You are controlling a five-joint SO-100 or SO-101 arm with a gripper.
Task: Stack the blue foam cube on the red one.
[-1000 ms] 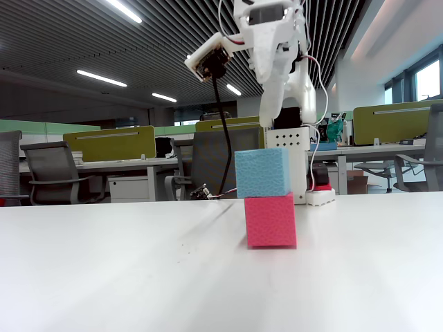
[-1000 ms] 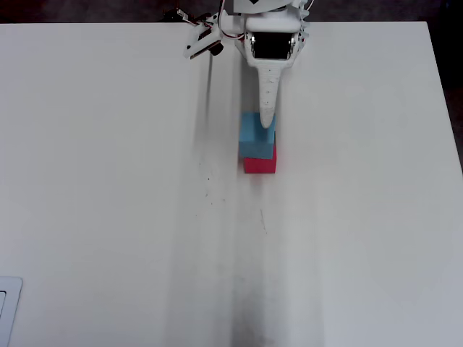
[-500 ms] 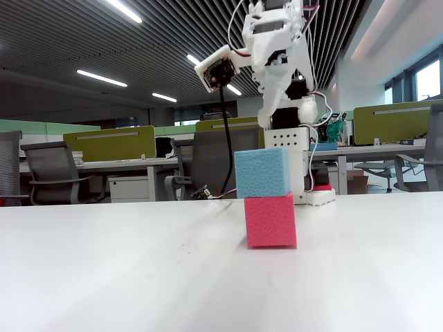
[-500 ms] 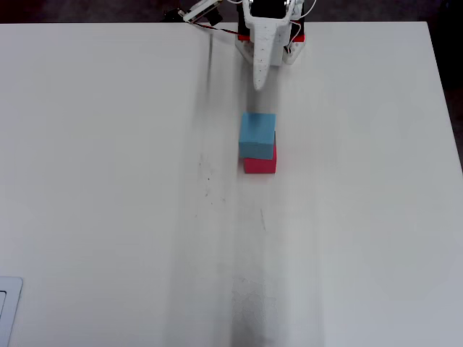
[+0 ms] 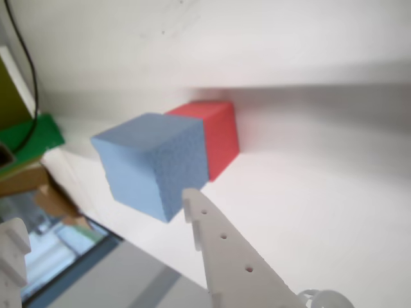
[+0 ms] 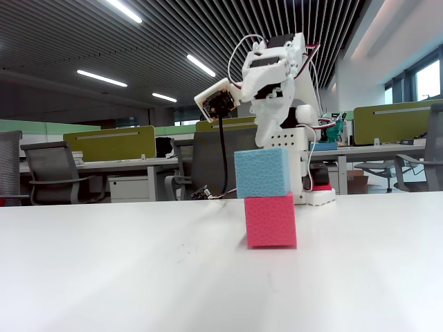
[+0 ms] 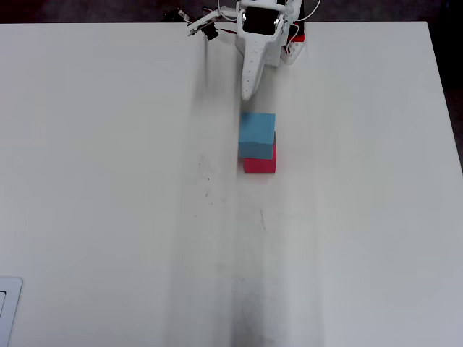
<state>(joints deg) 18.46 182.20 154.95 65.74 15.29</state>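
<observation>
Now stacked: blue foam cube [image 6: 261, 172] resting atop red cube [image 6: 270, 220] on the table [image 6: 138, 277], claw [image 7: 247, 92] parted, empty, at the stack's twelve o'clock overhead.

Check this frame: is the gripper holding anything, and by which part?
Nothing is held. The blue cube sits on the red cube, and the gripper is drawn back from both, clear of them in the overhead view.

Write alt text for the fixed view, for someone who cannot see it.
A blue foam cube sits stacked on a red foam cube on a white table. Behind them a white robot arm is raised clear of the stack, with office desks in the background.
</observation>
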